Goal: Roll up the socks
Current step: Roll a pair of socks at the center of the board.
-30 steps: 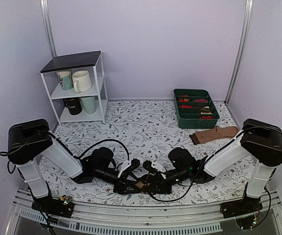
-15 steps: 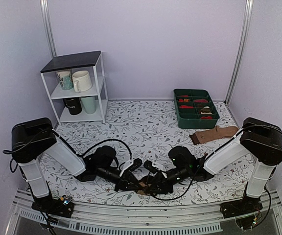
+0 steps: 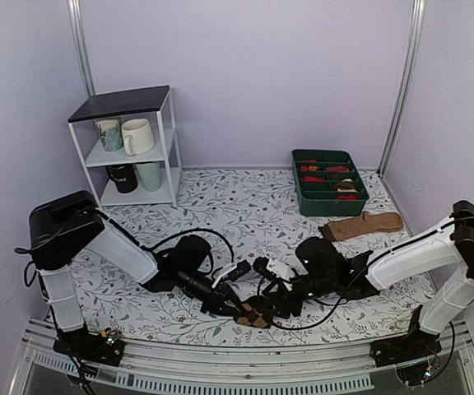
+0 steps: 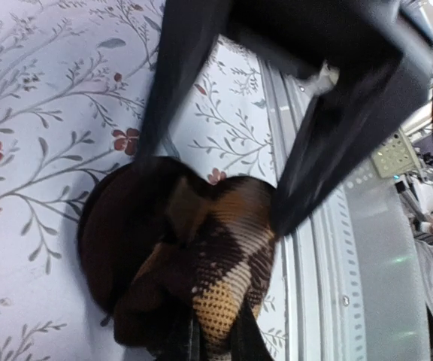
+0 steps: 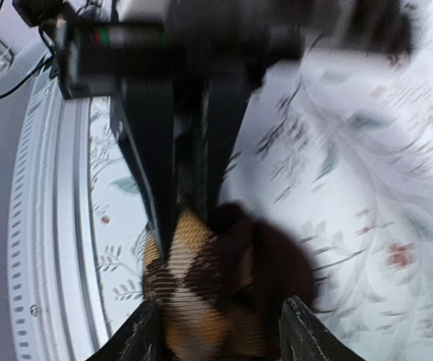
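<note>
**Socks bundled at the near edge, the roll close to done**

The socks (image 4: 194, 256) sit as a tight brown-and-orange lump at the counter's (image 3: 245, 206) near edge, right between both arms. The left pincer (image 4: 209, 192) is clamped on the top of the bundle. The right pincer (image 5: 220, 338) has its fingers parted on either side of it, loose by the look of things. Most of the rolling looks finished. One folded flap hangs ragged, so I'd say tucking it and letting go is what's left.

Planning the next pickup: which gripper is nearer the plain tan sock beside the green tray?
Right. The right gripper hangs open over the argyle socks, nearer the robot and left of the plain tan sock; the left gripper, pinching them, lies further left.
</note>
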Controlling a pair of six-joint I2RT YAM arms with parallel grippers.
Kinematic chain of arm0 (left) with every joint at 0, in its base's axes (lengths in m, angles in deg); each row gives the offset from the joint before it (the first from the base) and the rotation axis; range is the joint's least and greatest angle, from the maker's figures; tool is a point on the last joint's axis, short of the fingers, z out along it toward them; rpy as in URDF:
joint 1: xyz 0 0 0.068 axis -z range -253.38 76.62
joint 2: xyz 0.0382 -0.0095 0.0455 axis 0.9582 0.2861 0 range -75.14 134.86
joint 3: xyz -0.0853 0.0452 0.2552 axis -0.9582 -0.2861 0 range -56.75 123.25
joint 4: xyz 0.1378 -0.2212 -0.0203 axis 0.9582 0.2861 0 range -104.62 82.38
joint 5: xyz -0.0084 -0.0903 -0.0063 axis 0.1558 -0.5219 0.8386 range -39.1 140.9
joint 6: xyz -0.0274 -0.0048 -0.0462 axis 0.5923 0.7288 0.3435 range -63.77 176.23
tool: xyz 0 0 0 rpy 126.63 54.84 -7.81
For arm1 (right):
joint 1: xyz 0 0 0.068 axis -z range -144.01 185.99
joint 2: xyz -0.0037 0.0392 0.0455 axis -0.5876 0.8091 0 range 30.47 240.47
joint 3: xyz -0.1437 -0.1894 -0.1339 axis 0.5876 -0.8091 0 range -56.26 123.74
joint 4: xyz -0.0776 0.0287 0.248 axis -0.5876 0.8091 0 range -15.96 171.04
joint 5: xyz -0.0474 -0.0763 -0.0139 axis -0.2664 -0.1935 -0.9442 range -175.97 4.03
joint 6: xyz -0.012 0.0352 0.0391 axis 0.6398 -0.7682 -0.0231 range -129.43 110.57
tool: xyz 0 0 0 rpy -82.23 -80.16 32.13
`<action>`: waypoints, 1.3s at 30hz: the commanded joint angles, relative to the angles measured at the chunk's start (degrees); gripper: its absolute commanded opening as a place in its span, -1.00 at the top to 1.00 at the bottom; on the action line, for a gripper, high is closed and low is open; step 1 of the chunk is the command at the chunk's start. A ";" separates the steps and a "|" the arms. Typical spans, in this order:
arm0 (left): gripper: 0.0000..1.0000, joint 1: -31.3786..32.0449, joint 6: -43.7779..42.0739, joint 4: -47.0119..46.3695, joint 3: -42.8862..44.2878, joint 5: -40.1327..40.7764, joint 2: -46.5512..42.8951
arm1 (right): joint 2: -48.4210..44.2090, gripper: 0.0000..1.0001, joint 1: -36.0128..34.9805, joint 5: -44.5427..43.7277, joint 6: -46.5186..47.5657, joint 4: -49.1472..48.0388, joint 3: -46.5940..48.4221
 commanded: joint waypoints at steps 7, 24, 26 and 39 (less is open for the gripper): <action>1.00 -0.51 1.62 21.14 1.48 -2.47 7.07 | -13.49 -0.07 -3.25 -11.46 11.44 -2.82 -7.56; 1.00 -1.13 0.36 24.73 4.41 -2.30 8.12 | -2.23 -0.14 -18.51 -25.49 9.64 2.00 -0.19; 1.00 -1.12 0.41 24.82 4.45 -2.30 8.12 | -1.83 -0.14 -19.51 -26.89 9.28 2.54 0.47; 1.00 -1.16 -0.15 24.92 4.72 -2.61 8.56 | -4.12 -0.13 -24.35 -38.88 6.09 9.63 2.65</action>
